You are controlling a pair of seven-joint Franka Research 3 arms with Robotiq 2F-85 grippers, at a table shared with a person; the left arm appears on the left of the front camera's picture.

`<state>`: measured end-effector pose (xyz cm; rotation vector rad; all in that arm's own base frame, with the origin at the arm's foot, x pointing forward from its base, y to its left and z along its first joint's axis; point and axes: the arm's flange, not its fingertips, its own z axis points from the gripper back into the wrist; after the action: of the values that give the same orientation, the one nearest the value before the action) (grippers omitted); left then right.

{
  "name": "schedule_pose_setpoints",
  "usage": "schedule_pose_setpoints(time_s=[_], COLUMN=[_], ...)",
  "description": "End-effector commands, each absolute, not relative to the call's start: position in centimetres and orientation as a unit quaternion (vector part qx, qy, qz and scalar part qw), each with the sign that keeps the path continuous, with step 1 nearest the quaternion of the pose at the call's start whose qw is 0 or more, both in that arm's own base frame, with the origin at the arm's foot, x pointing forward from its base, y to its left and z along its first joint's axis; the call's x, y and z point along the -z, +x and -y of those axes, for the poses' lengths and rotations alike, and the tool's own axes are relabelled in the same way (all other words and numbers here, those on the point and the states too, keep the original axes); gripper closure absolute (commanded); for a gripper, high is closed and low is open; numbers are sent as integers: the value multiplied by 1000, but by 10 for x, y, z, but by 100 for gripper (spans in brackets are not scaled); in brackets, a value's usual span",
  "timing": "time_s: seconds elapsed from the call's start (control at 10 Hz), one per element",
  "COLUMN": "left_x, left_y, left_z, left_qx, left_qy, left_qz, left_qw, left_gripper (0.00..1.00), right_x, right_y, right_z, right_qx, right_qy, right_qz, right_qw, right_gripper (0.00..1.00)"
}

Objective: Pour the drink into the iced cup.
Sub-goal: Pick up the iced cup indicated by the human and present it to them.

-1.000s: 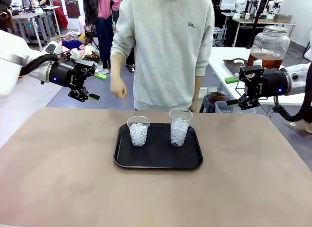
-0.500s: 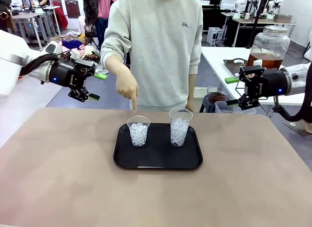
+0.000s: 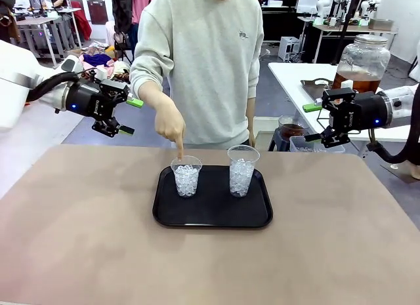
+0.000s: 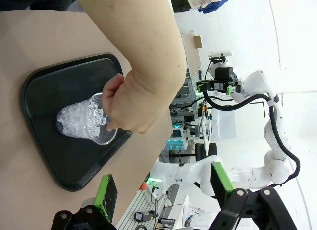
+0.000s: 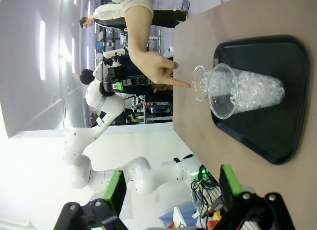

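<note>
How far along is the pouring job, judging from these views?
Done: the shorter cup and taller cup stand iced on the tray. In hand: the person's hand points at the shorter cup; left gripper and right gripper hang open, holding nothing. Left: fetching the amber drink in the jar and pouring.

- jar [image 3: 362, 56] w/ amber drink [image 3: 357, 82]: bottom hidden behind right gripper [image 3: 314, 124] body.
- dark cup-like thing [image 3: 291, 129] past table [image 3: 79, 239] far edge: base hidden, too small to ID.
- hand [image 3: 170, 124] fingertip vs short cup [image 3: 186, 177] rim: touching or not, can't tell.
- L wrist cam: hand covers pt of that rim; forearm [image 4: 143, 37] hides pt of tray [image 4: 64, 161] edge.
- R wrist cam: short cup mostly behind tall cup [image 5: 242, 94].
</note>
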<state>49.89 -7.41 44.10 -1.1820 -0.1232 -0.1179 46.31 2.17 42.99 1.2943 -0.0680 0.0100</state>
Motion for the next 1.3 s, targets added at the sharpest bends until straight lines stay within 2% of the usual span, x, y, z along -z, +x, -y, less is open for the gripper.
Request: schedule_pose_setpoints(time_s=[0.0,0.6,0.8,1.2], left_x=[-443,-441,-435,-418], left_y=[498,499,502,498], left_z=[74,74,71,59], left_qx=[57,56,147,265], left_qy=[-555,-557,-561,-551], left_qz=[60,58,112,218], left_qw=[828,827,807,760], left_gripper=[0,0,0,0], right_x=[-430,-430,-430,-430], right_y=[463,463,463,463], right_z=[-22,-22,-22,-22], right_qx=[-5,-5,-5,-5], right_qy=[604,604,604,604], right_qz=[32,32,32,32], right_qw=[796,796,796,796], right_gripper=[0,0,0,0])
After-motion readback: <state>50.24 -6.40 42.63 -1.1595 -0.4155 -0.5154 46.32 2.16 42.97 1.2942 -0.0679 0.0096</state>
